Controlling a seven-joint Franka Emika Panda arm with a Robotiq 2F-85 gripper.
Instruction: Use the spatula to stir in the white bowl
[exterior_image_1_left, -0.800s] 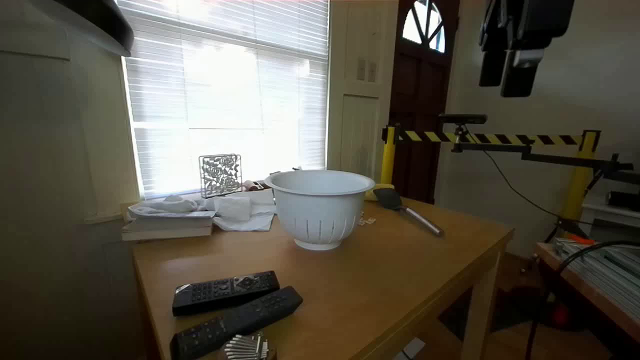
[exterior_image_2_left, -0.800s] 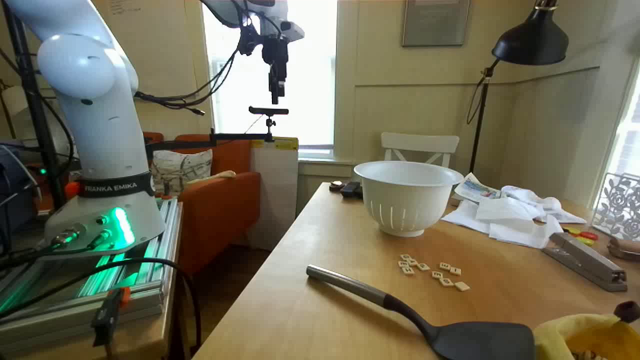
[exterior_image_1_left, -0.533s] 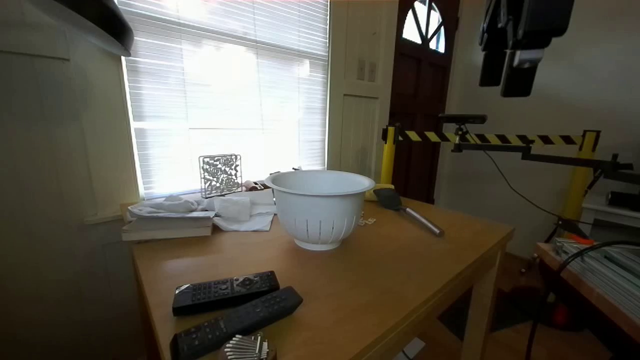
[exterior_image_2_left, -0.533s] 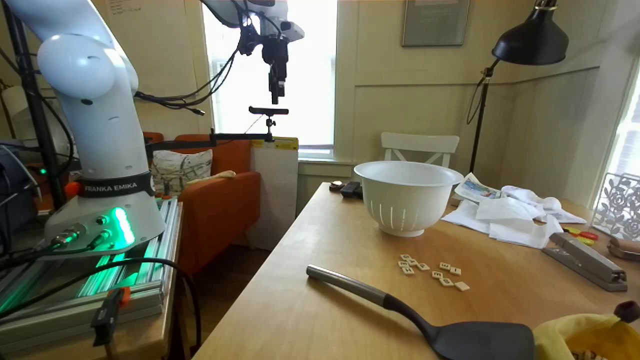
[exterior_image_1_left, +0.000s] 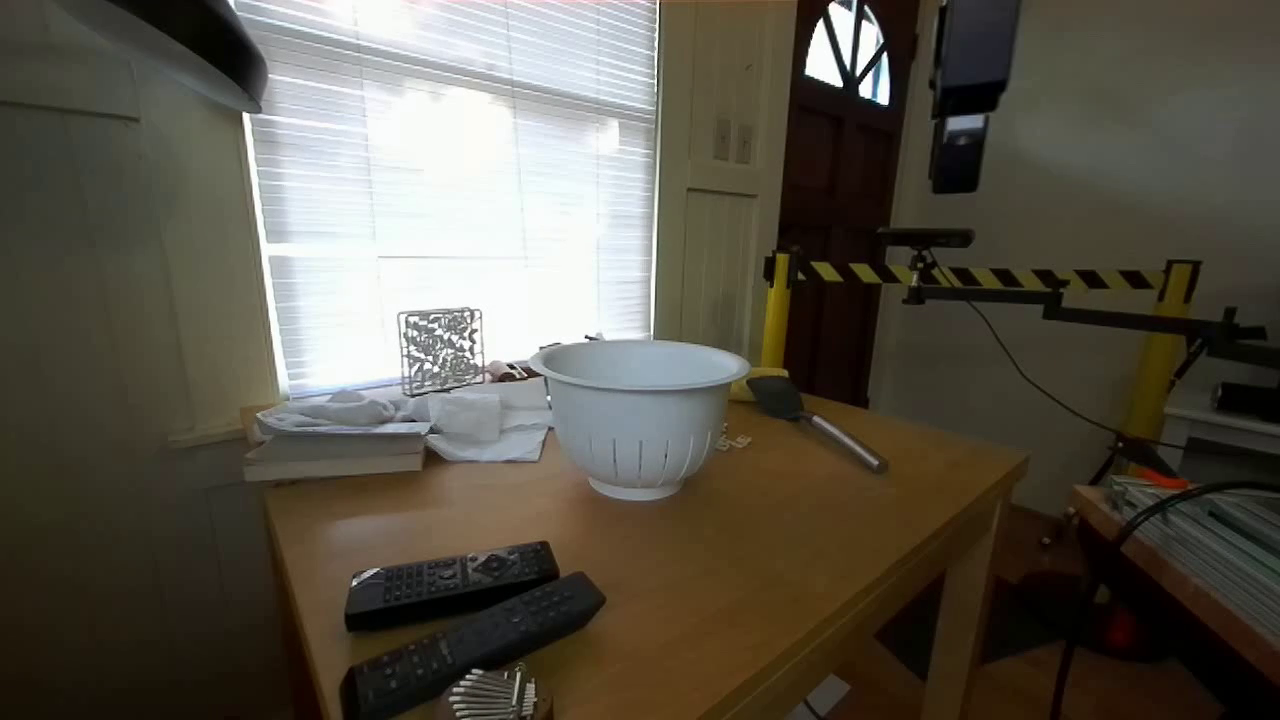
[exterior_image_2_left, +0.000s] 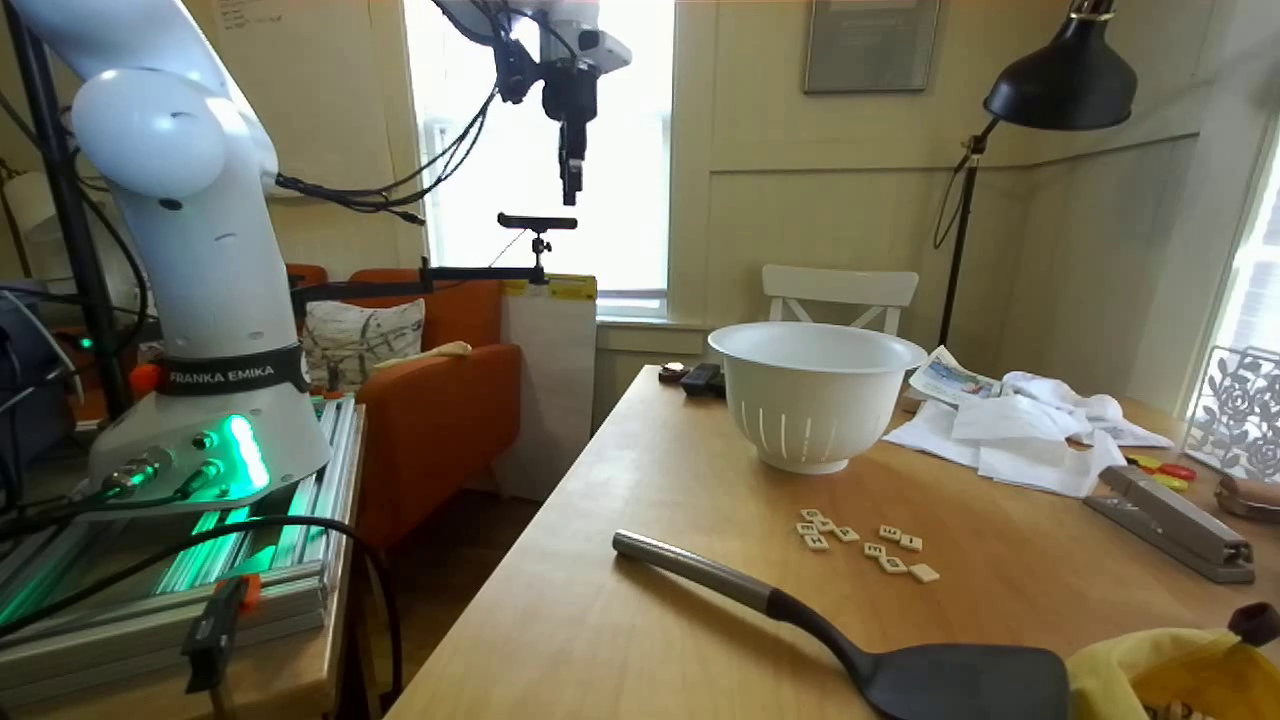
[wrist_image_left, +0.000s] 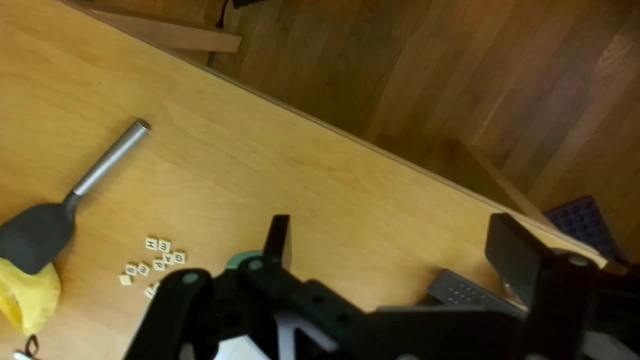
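Tool (wrist_image_left: 390, 232) wide, empty, presumably for grasping spatula (exterior_image_2_left: 755, 593), near in exterior view; white colander bowl (exterior_image_2_left: 815, 410) farther, upright, suits stirring.

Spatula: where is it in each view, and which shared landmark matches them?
In an exterior view: spatula right of the white bowl, slightly below mid-height.
In an exterior view: spatula at the bottom, mostly right of centre.
Wrist view: spatula at the left edge, around mid-height.
Shared landmark: yellow bag beside its flat end.
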